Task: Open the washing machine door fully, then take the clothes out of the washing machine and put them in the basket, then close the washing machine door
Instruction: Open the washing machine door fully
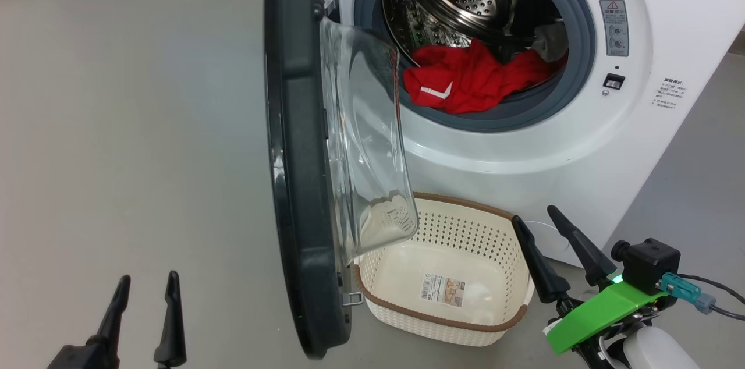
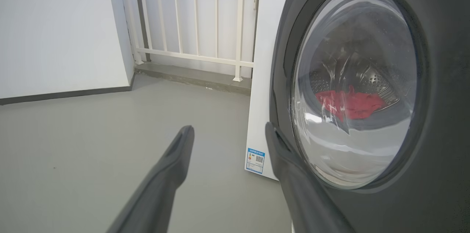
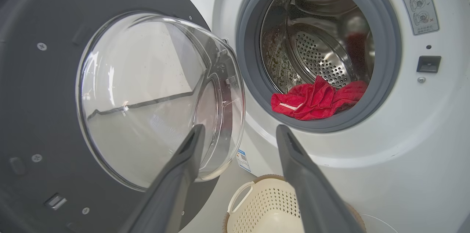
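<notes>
Left gripper (image 1: 148, 276) level, right gripper (image 1: 534, 214) level (both spread)

Red clothes (image 3: 315, 99) lie inside the washing machine (image 3: 404, 159).

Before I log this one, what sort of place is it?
Probably a laundry corner by a balcony: a white front-loading washing machine on bare grey floor, a basket before it, white railing beside.
</notes>
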Robot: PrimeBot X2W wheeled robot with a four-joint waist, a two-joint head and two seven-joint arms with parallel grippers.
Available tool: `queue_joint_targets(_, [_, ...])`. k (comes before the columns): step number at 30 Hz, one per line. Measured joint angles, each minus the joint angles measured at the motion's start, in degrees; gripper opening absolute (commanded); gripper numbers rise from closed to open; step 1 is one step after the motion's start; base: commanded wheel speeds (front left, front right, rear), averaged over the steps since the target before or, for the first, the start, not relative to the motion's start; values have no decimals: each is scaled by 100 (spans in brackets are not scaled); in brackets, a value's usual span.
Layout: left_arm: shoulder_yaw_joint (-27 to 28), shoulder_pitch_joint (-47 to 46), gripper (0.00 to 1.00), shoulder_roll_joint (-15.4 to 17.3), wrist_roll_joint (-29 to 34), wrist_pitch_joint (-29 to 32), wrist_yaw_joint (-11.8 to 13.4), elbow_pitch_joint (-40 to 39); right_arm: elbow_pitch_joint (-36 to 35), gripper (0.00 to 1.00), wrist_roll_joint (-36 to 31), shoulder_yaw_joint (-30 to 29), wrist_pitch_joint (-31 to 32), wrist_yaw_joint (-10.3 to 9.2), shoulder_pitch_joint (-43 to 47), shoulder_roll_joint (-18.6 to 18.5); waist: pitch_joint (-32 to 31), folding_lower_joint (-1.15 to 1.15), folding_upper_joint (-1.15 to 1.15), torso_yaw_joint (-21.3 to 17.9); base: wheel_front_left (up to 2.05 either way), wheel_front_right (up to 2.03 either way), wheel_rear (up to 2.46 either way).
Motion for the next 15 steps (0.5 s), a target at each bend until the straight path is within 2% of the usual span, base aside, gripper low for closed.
queue_joint_targets(14, [-9, -1, 100, 3, -7, 0, 0, 3, 14, 100, 0, 1, 0, 0, 0, 0, 19, 0, 0, -3, 0, 0, 0])
queue_joint_targets(15, [-11, -1, 92, 3, -8, 0, 0, 3, 14, 100, 0, 1, 0, 0, 0, 0, 19, 0, 0, -2, 0, 0, 0])
